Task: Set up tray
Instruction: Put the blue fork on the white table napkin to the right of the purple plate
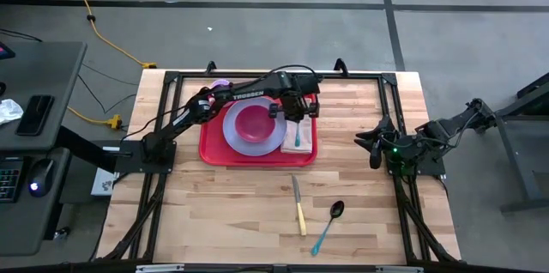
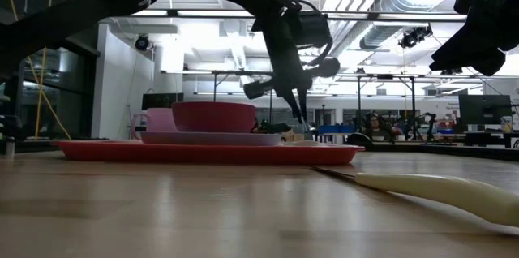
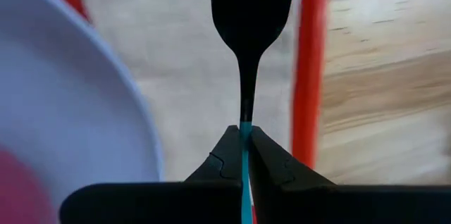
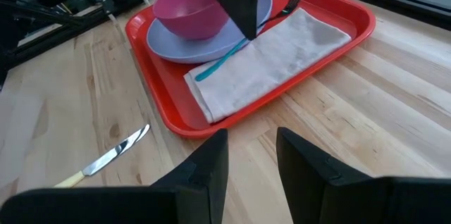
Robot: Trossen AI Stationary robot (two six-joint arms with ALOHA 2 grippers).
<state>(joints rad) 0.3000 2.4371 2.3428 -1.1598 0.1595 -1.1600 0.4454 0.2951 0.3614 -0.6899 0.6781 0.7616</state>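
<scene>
**Red tray half laid as fork goes onto napkin**

Red plastic frames the work: the tray point(image 1: 257, 154) lies on the far middle of the wooden worktop point(image 1: 232, 213), already carrying a lavender plate point(image 1: 237, 138) with a pink bowl point(image 1: 254, 123) on it and a pale folded napkin point(image 4: 282, 58) just beside the plate on the tray's right part. The left hand point(image 3: 245, 155) hovers over that napkin, its two dark fingers pressed together on the teal handle of a fork point(image 3: 246, 20), whose black tines point toward the back along the napkin between the plate's rim and the tray's raised edge. A pink cup point(image 2: 156, 120) shows by the bowl in the low view; whether it stands on the tray cannot be told.

By the look of it the setting is well past halfway. The fork is still held above the cloth and is not yet let go, and a knife point(image 1: 298, 204) and a teal-handled spoon point(image 1: 329, 224) lie on the bare wood nearer the front, well apart from the tray.

The right hand point(image 4: 250, 157) waits raised at the worktop's right edge, fingers spread and holding nothing. Room is tight around the fork, a narrow lane between plate and rim; the front of the worktop around the knife and spoon lies open.
</scene>
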